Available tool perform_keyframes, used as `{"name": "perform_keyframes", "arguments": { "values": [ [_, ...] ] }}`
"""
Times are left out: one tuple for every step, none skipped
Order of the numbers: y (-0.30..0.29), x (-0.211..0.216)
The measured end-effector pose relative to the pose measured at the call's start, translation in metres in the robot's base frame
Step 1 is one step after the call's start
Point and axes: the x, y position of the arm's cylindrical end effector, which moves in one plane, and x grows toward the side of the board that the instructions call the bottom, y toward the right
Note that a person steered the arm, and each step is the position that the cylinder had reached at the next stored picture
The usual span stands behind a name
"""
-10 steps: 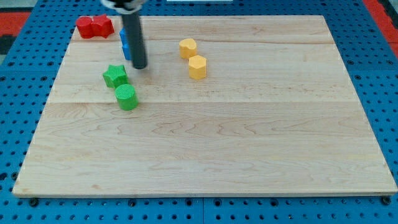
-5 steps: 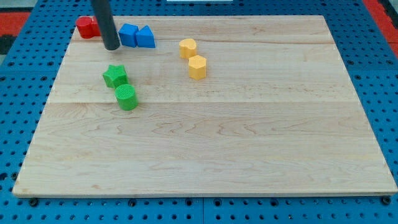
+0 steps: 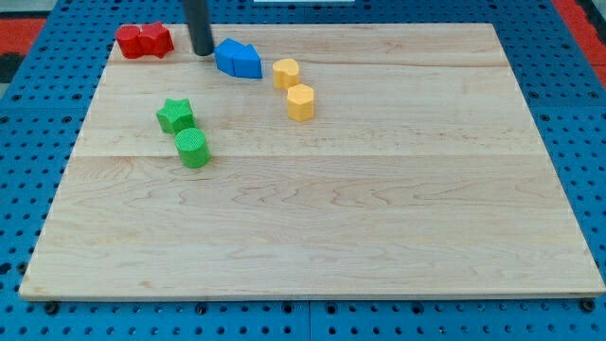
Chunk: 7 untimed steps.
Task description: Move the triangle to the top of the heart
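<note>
Lying near the view's top of the wooden board (image 3: 379,218), the blue triangle (image 3: 248,62) sits touching a second blue block (image 3: 227,55), which is on its left; that block's shape cannot be made out with certainty. The pair forms one blue cluster angled slightly down toward the view's right. The yellow heart (image 3: 286,73) stands just beside the triangle on the view's right, apart from it by a narrow gap. A yellow hexagonal block (image 3: 300,102) rests just below the heart, close to it.

The dark rod descends from the view's top edge, and my tip (image 3: 202,52) meets the board just left of the blue cluster, next to the second blue block; contact between them cannot be confirmed. The rod carries no jaws or fingers, so nothing is grasped.

Two red blocks (image 3: 144,41) lie touching each other at the board's top left corner, left of the tip. A green star (image 3: 175,116) and a green cylinder (image 3: 192,148) sit lower on the left side, close together, well apart from the blue cluster. A blue pegboard surface (image 3: 38,170) surrounds the board.
</note>
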Motion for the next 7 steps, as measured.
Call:
{"name": "perform_keyframes", "arguments": {
  "values": [
    [0.014, 0.026],
    [0.056, 0.026],
    [0.061, 0.026],
    [0.070, 0.019],
    [0.064, 0.022],
    [0.058, 0.042],
    [0.082, 0.041]
  ]
}}
